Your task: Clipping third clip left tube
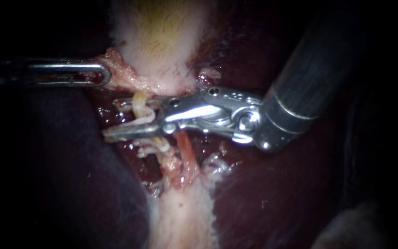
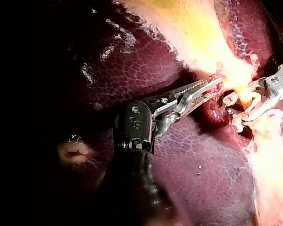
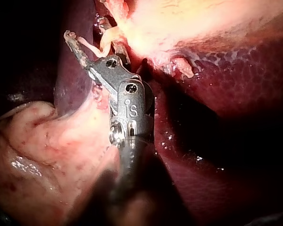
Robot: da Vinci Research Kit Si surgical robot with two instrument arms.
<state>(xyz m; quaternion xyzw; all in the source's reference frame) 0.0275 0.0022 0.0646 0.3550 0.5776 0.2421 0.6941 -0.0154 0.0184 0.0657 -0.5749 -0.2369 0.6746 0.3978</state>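
Risk: steel right instrument [image 1: 111,119], jaws gaping astride the pale yellowish left tube [image 1: 137,102] just beside the red tube [image 1: 186,145], may clip skewed or snag both if the steel left instrument [image 1: 106,76], jaws clamped on pink gallbladder-edge tissue [image 1: 118,64], loses traction.

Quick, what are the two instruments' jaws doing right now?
Left instrument: jaws shut on pink tissue.
Right instrument: jaws open, with the left tube between them.
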